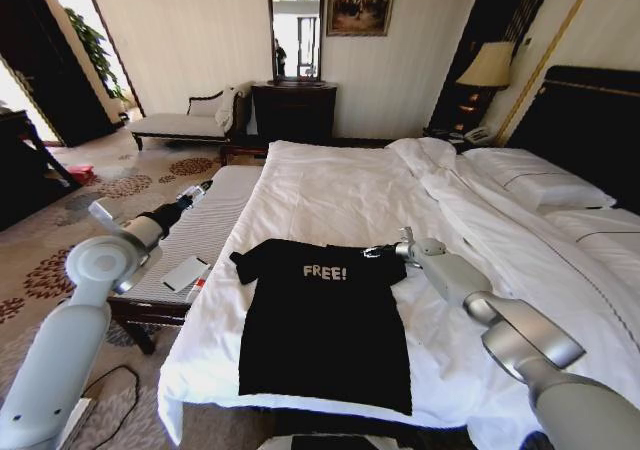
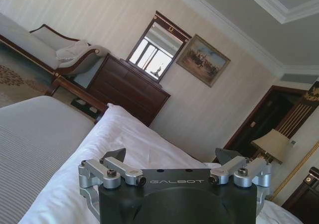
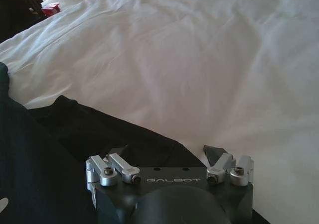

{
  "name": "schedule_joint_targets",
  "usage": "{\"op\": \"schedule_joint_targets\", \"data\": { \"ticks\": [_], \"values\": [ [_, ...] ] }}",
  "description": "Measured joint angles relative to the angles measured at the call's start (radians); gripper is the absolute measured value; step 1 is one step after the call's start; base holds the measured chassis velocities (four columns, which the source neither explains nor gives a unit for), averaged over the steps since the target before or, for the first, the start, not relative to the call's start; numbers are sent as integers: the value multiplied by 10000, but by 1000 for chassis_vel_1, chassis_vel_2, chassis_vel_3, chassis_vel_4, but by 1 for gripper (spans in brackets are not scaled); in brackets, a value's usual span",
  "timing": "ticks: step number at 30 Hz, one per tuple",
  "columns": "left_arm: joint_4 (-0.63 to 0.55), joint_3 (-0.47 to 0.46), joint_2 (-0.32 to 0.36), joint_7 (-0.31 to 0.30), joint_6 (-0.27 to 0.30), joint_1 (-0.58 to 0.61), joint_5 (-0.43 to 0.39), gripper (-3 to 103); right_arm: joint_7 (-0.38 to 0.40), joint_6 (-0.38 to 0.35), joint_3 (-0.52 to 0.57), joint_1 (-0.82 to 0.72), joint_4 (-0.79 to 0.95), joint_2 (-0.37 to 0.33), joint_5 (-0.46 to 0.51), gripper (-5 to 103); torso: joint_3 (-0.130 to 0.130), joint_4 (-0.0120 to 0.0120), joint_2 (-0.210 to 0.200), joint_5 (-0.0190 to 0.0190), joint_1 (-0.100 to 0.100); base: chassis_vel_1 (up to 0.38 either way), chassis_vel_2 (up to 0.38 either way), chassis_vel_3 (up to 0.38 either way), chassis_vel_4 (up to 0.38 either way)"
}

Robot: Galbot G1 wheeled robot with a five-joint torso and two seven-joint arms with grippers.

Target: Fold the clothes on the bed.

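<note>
Black T-shirt [image 1: 325,325] w/ white "FREE!" on chest lay flat on the bed [image 1: 330,195], near the long side edge closest to the robot, collar pointing toward the far side. Its left sleeve spread out on the white sheet; right shoulder area sat under the right gripper. Hem reached almost to the mattress edge.

Right gripper [image 1: 378,252] was low over the shirt's right shoulder/sleeve, arm stretched in from the right side of the head view. In right wrist view the right gripper [image 3: 167,153] had its fingers [image 3: 213,152] spread wide apart, nothing between them; dark fabric [image 3: 75,129] lay directly below and ahead, white sheet [image 3: 199,59] beyond. Whether the tips touched the cloth: couldn't tell.

Left gripper [image 1: 199,191] was off the bed, held out over the striped bench [image 1: 205,225] beside the mattress, well apart from the shirt. Left wrist view showed the left gripper [image 2: 172,157] fingers [image 2: 115,154] also wide open, holding nothing, pointing across the bed toward the far wall w/ dark dresser [image 2: 127,87], mirror [image 2: 154,47] and framed picture [image 2: 203,59].

A small white flat item [image 1: 184,273] lay on the bench near the bed edge. Pillows [image 1: 535,180] and rumpled duvet [image 1: 470,220] were on the bed's right side by the dark headboard [image 1: 590,120]; pale chaise [image 1: 185,120] stood against the far wall.
</note>
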Motion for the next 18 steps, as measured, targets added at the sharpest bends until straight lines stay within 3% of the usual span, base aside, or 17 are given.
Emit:
{"op": "schedule_joint_targets", "data": {
  "ticks": [3,6,8,11,18],
  "values": [
    [0,8,-15,-7,-7,0,0,100,-55,16,11,0,-1,-22,-29,82,0,0,0,0,0,0,0,0,0],
    [2,68,-59,-16,-14,-6,8,100,-173,112,22,-19,13,-92,-47,65,0,0,0,0,0,0,0,0,0],
    [4,79,-67,-17,-17,-10,13,100,-191,130,24,-22,14,-106,-51,65,0,0,0,1,0,0,0,0,0],
    [18,116,-93,-21,-22,-20,58,100,-287,274,38,-32,-1,-169,-61,49,0,-1,0,1,0,0,0,0,0],
    [50,116,-71,-25,-38,-41,74,100,-718,591,41,-38,-45,-201,-106,27,0,-1,0,1,0,0,0,0,0]
  ]
}}
